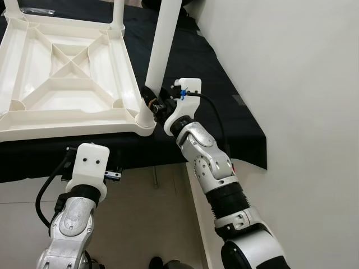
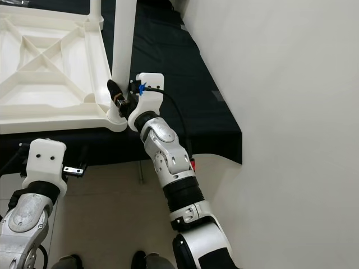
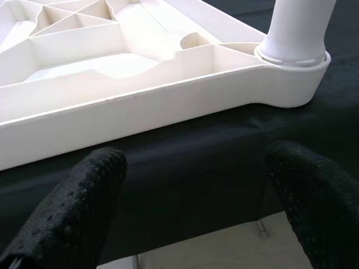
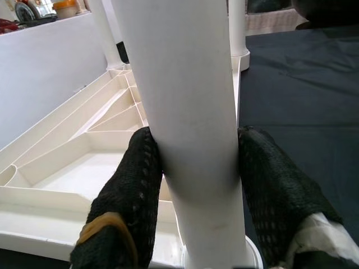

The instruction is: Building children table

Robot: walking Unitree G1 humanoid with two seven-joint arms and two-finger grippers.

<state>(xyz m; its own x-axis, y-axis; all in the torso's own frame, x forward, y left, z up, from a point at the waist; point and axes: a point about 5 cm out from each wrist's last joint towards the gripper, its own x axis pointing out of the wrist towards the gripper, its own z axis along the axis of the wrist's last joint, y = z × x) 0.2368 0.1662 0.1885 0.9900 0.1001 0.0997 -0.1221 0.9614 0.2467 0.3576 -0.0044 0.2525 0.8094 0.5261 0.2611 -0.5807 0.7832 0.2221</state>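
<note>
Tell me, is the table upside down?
Yes. The tabletop lies ribbed side up on the black cloth, and the leg points upward.

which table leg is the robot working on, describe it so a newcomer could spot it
Find the white tabletop lying upside down on the black cloth. At its near corner on the robot's right stands a white leg in its socket. Unlike the other legs, the right gripper is clamped around it.
</note>
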